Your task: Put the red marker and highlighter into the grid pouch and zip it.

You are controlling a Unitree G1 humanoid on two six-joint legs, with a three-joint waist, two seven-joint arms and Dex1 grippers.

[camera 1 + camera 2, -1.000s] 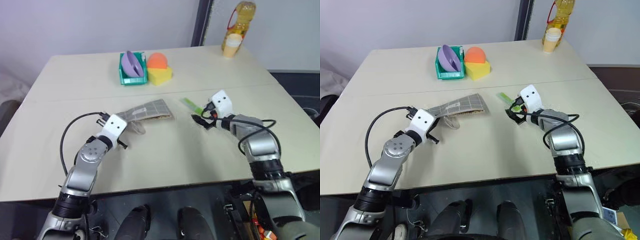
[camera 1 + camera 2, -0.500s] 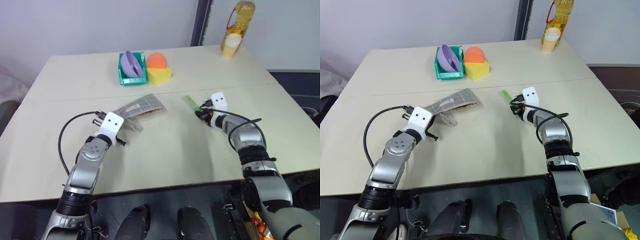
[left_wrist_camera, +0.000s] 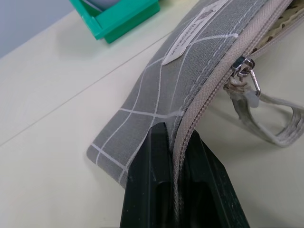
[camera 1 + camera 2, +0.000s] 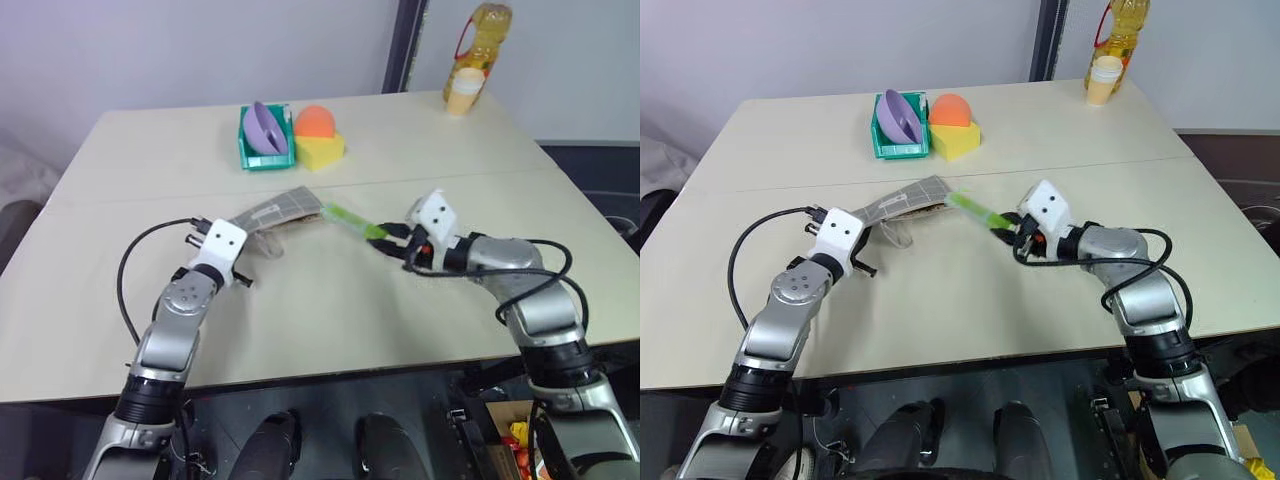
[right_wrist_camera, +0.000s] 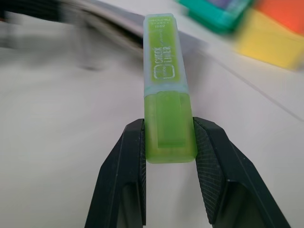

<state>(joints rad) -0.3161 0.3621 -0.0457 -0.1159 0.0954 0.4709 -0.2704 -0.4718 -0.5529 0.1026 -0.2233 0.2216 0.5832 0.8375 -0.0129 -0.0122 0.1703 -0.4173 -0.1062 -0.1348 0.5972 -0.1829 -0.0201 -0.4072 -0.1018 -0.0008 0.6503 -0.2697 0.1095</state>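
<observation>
The grey grid pouch (image 4: pixel 280 212) lies mid-table, its near end pinched at the zipper edge by my shut left gripper (image 3: pixel 176 142). The zipper pull (image 3: pixel 243 66) and cord loop (image 3: pixel 273 118) hang beside the pouch. My right gripper (image 4: pixel 388 240) is shut on the light green highlighter (image 5: pixel 166 95), held off the table and pointing at the pouch. The highlighter's far tip (image 4: pixel 326 210) sits at the pouch's right end; I cannot tell if it is inside. The red marker is out of view.
A green bin (image 4: pixel 263 150) with a purple bowl stands at the back, a yellow sponge (image 4: pixel 320 152) and an orange ball (image 4: pixel 316 120) beside it. An oil bottle (image 4: pixel 482 30) and a cup (image 4: pixel 462 93) stand far right.
My right gripper closed on the highlighter, lifted it and carried it left to the pouch's end. The left gripper kept its hold on the pouch.
</observation>
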